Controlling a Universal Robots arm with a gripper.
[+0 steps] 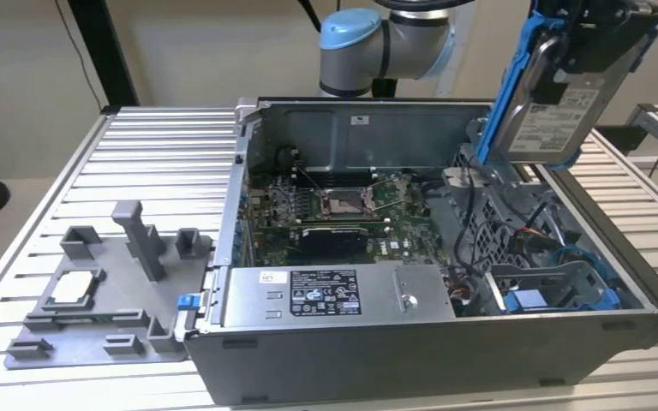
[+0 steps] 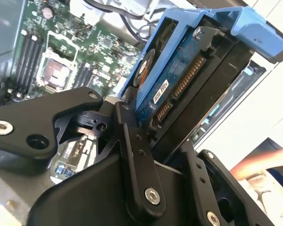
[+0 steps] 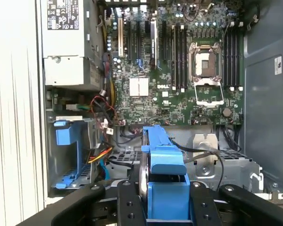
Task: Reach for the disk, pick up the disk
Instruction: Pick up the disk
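Gripper (image 1: pixel 589 43), matte black, I note clamped on the disk (image 1: pixel 548 116), flat silver metal, blue plastic frame, above the open case (image 1: pixel 421 360).

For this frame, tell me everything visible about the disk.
The disk is a flat silver-metal drive with a white printed label, set in a blue plastic carrier frame. It hangs roughly upright in the air above the open computer case, clamped in the black hand. The second wrist view shows its blue circuit board and gold connector. Nothing else touches it.
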